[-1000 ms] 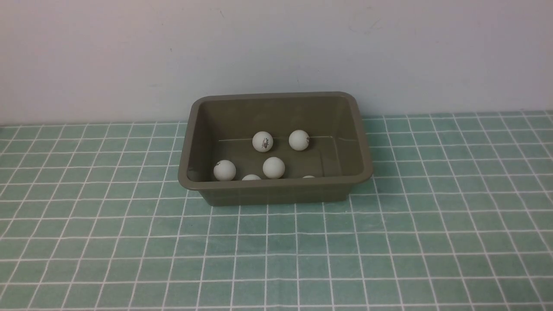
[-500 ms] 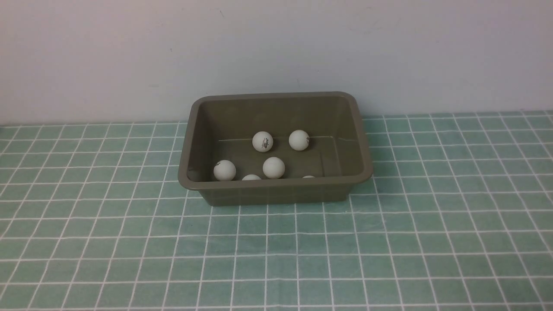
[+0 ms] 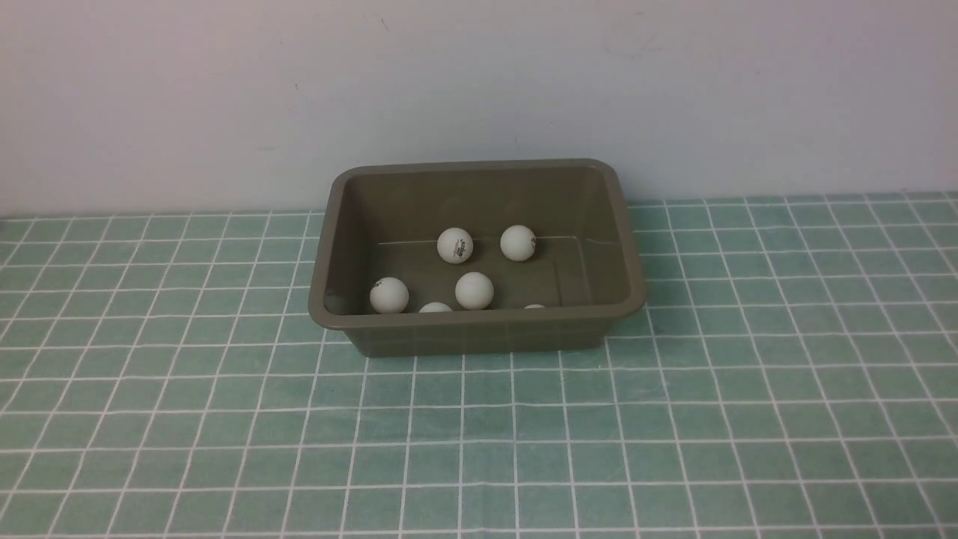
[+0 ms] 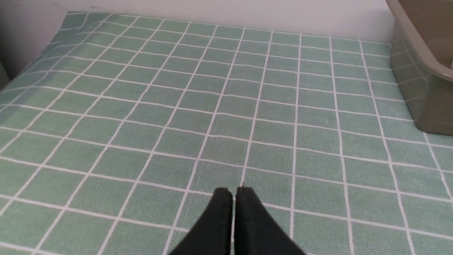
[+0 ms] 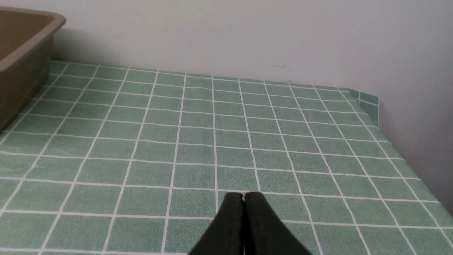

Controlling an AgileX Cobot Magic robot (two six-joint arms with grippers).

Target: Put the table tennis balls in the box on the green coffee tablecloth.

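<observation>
Nearest us, our left gripper and right gripper are pinched closed, empty, above bare green coffee tablecloth. Farther off, six table tennis balls lie inside the box; we judge staying clear best.

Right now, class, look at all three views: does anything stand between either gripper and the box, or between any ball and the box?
Nothing visible does. Only bare tablecloth lies between each shut gripper (left, right) and the box. No ball shows outside it; six balls already lie inside.
</observation>
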